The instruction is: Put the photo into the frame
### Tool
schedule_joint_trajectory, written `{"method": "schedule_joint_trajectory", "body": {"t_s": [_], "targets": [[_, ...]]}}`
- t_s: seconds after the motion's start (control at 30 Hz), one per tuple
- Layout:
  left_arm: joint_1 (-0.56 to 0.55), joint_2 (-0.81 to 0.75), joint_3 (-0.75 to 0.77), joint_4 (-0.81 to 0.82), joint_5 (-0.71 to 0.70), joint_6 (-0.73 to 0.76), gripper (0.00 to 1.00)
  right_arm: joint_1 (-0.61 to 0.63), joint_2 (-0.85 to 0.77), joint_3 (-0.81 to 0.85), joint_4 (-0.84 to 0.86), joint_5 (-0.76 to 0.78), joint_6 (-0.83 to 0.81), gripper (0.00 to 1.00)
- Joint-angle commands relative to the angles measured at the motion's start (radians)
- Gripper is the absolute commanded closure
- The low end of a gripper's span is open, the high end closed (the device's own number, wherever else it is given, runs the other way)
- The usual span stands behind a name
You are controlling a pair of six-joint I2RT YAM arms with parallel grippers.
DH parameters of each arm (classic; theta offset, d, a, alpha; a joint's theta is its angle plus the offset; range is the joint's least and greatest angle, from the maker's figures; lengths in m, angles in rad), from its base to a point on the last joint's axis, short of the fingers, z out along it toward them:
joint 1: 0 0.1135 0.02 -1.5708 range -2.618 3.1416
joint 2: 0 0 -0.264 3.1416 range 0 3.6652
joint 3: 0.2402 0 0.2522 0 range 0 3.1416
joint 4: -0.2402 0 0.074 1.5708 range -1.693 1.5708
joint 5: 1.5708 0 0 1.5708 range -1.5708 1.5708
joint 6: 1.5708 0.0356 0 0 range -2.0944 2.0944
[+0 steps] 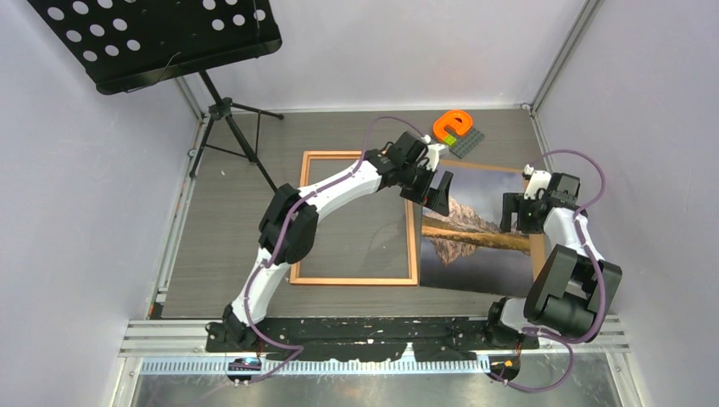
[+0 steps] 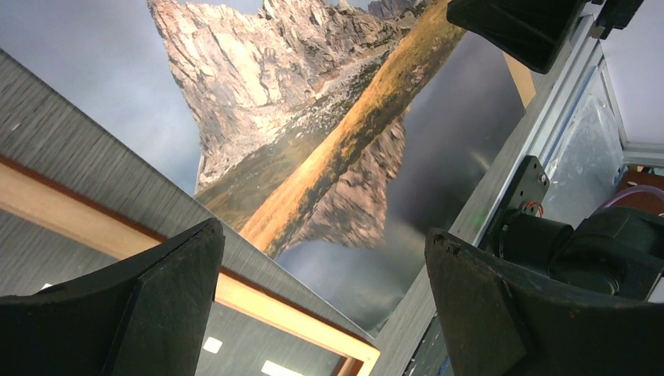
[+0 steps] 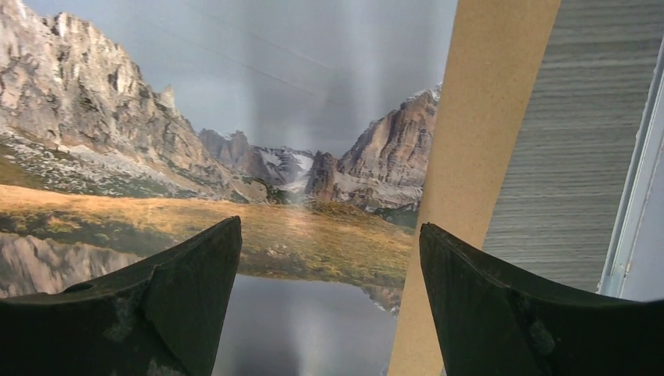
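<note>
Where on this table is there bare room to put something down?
Bare table lies left of the frame, out to the wall, and along its near side. Crowded on the right: photo, left tool, right tool, orange piece.

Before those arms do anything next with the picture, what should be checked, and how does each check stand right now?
1. The left claw is open: ok.
2. The right claw is open: ok.
3. The photo lies picture side up: ok.
4. The frame lies flat beside the photo: ok.
5. The photo is gripped by a claw: not ok, both are open.
6. The photo is loose from the backing board under it: cannot tell.
</note>
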Motion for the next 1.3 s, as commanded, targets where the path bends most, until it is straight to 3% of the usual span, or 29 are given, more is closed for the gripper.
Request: {"method": "schedule_joint_trajectory", "body": {"t_s": [0.0, 0.53, 1.27], "targets": [[-0.006, 0.028, 0.087, -0.026, 0.024, -0.019, 0.03, -0.029, 0.012, 0.047, -0.003, -0.037, -0.032, 0.10], [-0.010, 0.063, 0.106, -0.008, 0.017, -0.046, 0.03, -0.100, 0.141, 0.114, -0.075, -0.077, -0.086, 0.10], [-0.010, 0.063, 0.121, -0.027, -0.002, -0.034, 0.03, -0.101, 0.265, 0.160, -0.143, -0.087, -0.083, 0.12]]}}
